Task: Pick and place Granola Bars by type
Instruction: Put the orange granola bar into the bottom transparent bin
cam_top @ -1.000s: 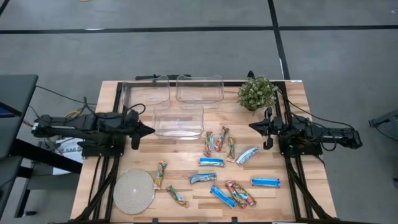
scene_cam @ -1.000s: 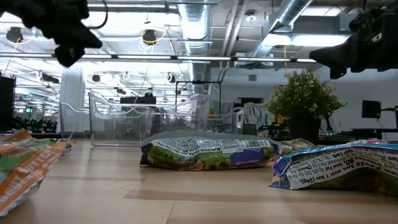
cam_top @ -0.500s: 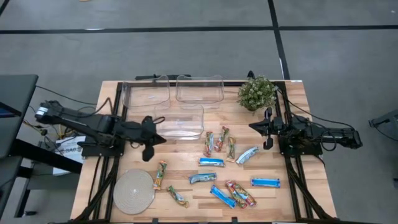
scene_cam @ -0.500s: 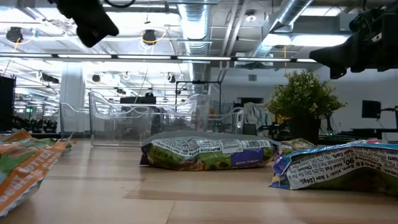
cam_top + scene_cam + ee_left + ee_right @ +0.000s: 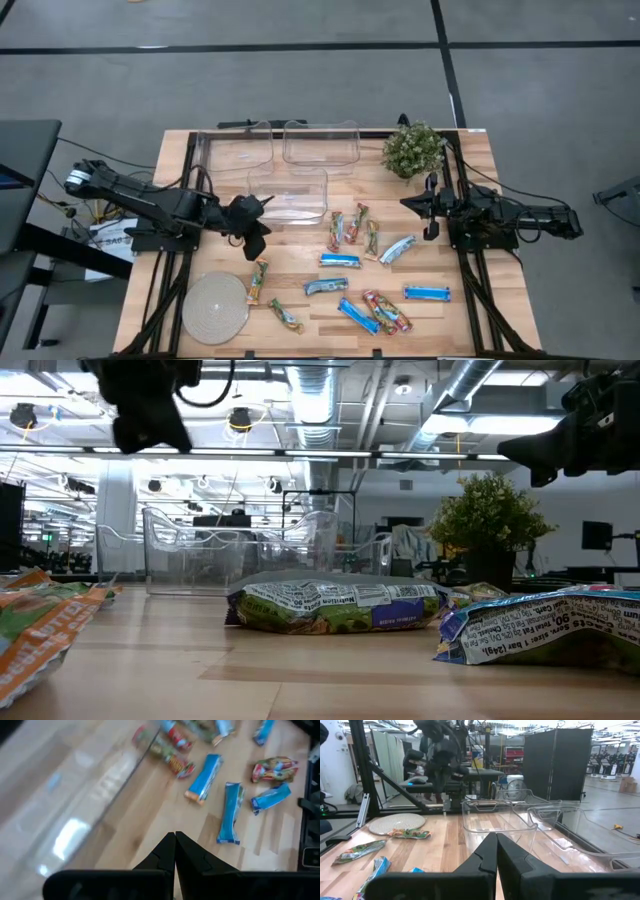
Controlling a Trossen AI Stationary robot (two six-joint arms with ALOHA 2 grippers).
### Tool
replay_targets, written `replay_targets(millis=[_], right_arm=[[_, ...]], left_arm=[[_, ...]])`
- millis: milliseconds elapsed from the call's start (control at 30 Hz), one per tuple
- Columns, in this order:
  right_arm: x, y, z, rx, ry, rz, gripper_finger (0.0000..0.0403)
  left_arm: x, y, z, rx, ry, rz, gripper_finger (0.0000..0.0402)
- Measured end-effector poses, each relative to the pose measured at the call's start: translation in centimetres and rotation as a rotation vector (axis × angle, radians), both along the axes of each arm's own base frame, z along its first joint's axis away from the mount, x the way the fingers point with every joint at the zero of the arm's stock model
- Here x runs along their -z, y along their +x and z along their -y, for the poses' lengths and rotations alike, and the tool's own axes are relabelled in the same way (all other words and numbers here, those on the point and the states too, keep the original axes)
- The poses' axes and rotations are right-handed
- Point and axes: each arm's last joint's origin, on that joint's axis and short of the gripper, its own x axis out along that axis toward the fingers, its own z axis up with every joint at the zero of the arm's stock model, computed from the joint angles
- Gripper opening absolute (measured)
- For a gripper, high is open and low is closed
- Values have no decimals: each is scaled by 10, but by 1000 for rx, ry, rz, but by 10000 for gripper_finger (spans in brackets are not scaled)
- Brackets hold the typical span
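- Wooden slatted tabletop [image 5: 300, 260], pale and butcher-block in grain, carries everything; grey floor lies around it.
- About a dozen small crinkly foil-wrapped Granola Bars [image 5: 340, 260] lie scattered over the near-centre and right of the tabletop: bright blue ones, a silvery-blue one [image 5: 397, 249], and red, green and tan multicoloured ones such as the bar [image 5: 259, 279] nearest the left arm. None is in a bin yet, so I judge the sorting not started.
- Three clear, glossy hard-plastic bins stand empty towards the far side; the nearest bin [image 5: 288, 194] sits just beyond the bars.
- Left claw [image 5: 250, 232] has swung out from its rest over half the last second and has dipped to hover just in front of that nearest bin, above the multicoloured bar. Its fingers are pressed together and hold nothing, as the left wrist view shows: two dark tips meeting over bare wood, blue and multicoloured bars ahead.
- That shift suggests the left arm is starting its first pick; the fingers would have to part before they can take a wrapper.
- Right claw [image 5: 430, 208] has not moved: it waits, fingers closed and empty, at the tabletop's right edge near a small bushy green potted plant [image 5: 412, 149].
- Round pale woven disc [image 5: 214, 307] lies at the near-left corner, apart from the bars.
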Motion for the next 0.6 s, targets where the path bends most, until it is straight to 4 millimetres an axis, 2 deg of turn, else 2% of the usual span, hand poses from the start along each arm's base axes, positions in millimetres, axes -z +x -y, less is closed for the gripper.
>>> replay_targets(millis=[400,600], right_arm=[[0,0,0,0,0,0,0],[0,0,0,0,0,-2,0]], left_arm=[[31,-5,25,-301,-242,-265,0],[47,2,40,-234,-338,-399,3]])
